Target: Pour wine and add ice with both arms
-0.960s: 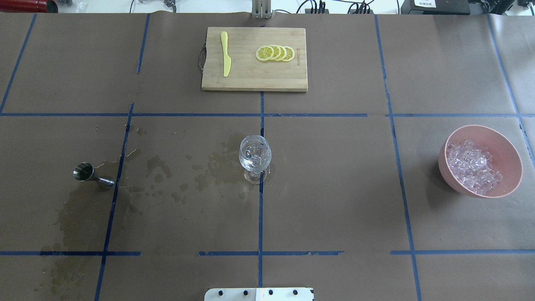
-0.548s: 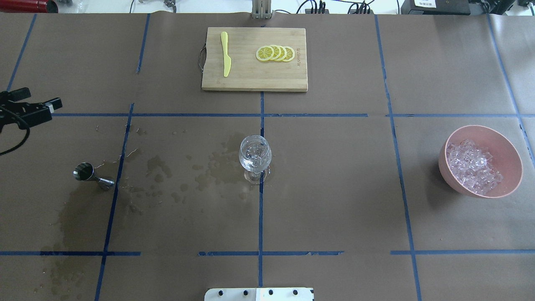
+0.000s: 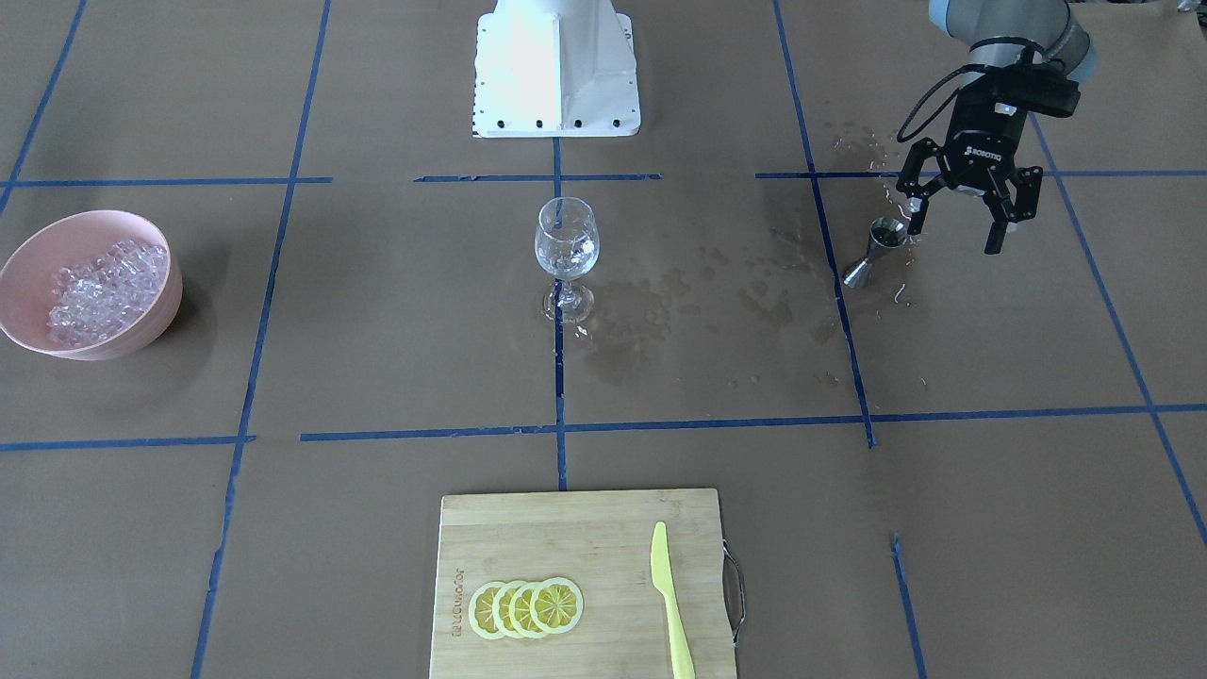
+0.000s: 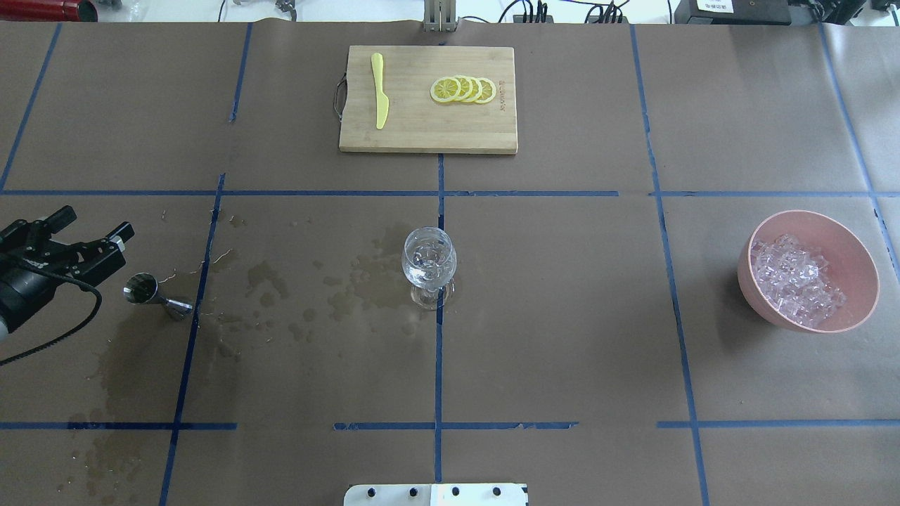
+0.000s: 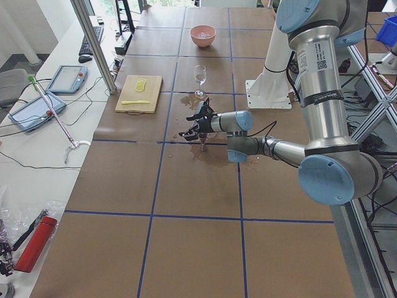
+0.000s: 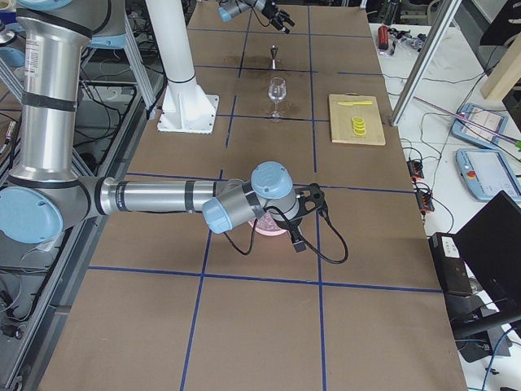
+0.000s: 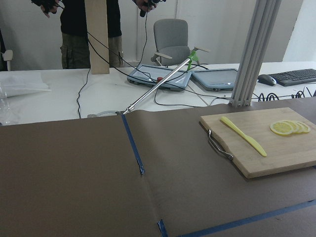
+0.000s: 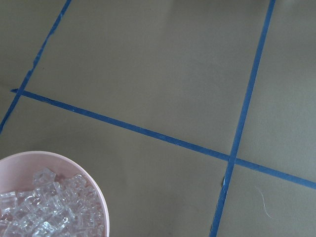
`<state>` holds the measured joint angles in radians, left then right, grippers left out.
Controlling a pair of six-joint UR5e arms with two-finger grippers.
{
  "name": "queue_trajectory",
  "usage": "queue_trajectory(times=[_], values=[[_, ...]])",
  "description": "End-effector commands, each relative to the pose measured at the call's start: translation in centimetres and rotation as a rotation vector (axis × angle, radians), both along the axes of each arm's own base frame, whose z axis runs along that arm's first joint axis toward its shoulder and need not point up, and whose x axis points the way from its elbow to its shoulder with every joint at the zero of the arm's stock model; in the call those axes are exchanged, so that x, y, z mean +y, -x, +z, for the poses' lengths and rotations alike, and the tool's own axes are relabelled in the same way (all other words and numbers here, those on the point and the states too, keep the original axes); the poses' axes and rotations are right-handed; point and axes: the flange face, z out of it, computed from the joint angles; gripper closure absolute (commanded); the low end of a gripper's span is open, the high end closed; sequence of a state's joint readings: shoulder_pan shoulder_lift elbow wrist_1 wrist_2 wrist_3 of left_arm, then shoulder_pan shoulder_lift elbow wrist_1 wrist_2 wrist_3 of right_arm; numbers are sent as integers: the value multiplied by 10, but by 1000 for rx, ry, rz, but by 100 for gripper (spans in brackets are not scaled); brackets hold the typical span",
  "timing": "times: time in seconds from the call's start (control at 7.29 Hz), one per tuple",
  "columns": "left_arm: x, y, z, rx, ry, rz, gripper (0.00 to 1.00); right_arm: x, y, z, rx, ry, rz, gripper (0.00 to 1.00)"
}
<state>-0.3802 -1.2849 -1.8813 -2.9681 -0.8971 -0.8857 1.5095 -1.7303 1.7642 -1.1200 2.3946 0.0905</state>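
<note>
A clear stemmed wine glass point(image 4: 429, 260) stands upright at the table's middle, also in the front view point(image 3: 566, 240). A steel jigger point(image 4: 151, 294) stands on the wet paper at the left, at the right in the front view point(image 3: 872, 250). My left gripper point(image 4: 97, 221) is open and empty, above and just beside the jigger; the front view point(image 3: 962, 222) shows its fingers spread. The ice point(image 4: 794, 281) fills a pink bowl point(image 4: 858, 253) at the right. My right gripper point(image 6: 309, 199) hovers over that bowl in the exterior right view only; it is open. Its wrist view shows ice point(image 8: 44, 207).
A wooden cutting board point(image 4: 422, 133) at the far middle holds lemon slices point(image 4: 464, 90) and a yellow knife point(image 4: 380, 91). Wet stains point(image 4: 365, 277) spread between jigger and glass. The white pedestal base point(image 3: 556, 66) stands at the robot's side.
The left gripper came into the overhead view from the left edge and moved nearer, down towards the jigger. Glass, jigger and bowl have not moved.
</note>
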Motion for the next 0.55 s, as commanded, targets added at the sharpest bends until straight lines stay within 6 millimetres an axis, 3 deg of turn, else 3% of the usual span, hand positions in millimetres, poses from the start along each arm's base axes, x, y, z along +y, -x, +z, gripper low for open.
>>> queue_trajectory(times=[0.0, 0.14, 0.41], values=[[41, -38, 11, 1, -8, -38, 0, 1, 0, 1, 0, 3, 0, 0], [52, -50, 18, -10, -11, -37, 0, 1, 0, 1, 1, 2, -1, 0], [51, -86, 35, -9, -3, -57, 0, 1, 0, 3, 1, 5, -1, 0]])
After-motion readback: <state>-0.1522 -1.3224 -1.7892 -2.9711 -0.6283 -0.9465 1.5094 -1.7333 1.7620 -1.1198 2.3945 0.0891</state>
